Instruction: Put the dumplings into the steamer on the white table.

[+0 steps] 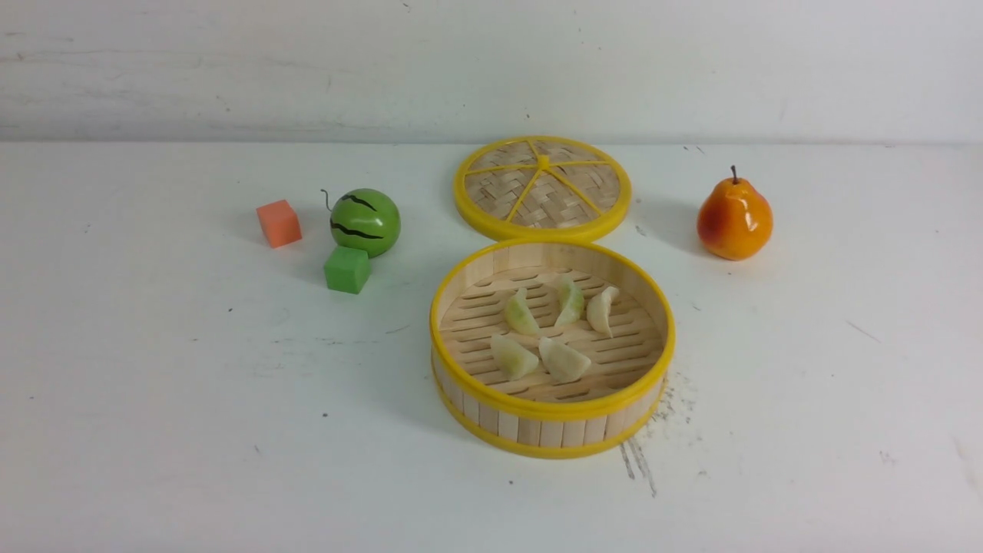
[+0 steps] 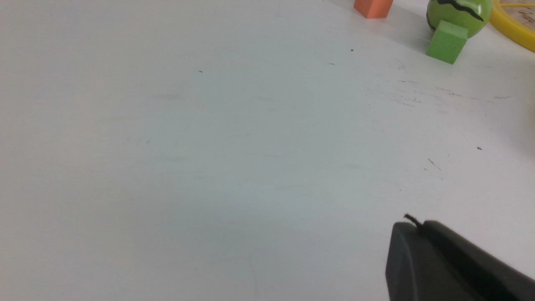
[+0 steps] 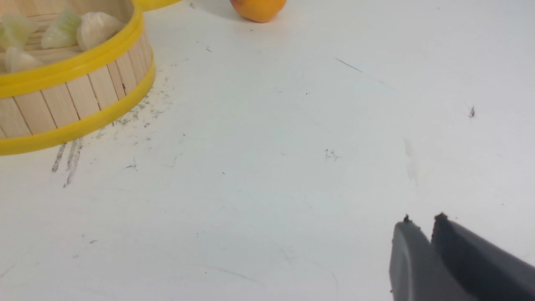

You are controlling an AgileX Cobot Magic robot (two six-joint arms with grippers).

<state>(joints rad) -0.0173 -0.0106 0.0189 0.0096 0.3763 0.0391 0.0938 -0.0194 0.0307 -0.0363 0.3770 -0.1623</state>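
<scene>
The steamer [image 1: 553, 407], a round bamboo basket with yellow rims, stands on the white table [image 1: 153, 399] right of centre. Several dumplings lie on its slatted floor, pale green [image 1: 521, 313] and cream-white [image 1: 600, 310]. The right wrist view shows the steamer's wall [image 3: 75, 100] with dumplings [image 3: 96, 28] inside. Neither gripper shows in the front view. My left gripper [image 2: 416, 228] is shut and empty over bare table. My right gripper [image 3: 422, 223] is shut and empty over bare table, well clear of the steamer.
The flat woven lid [image 1: 542, 187] lies just behind the steamer. A toy pear [image 1: 734, 218] stands at the right. A toy watermelon [image 1: 365, 221], a green cube [image 1: 347, 269] and an orange cube [image 1: 279, 223] stand at the left.
</scene>
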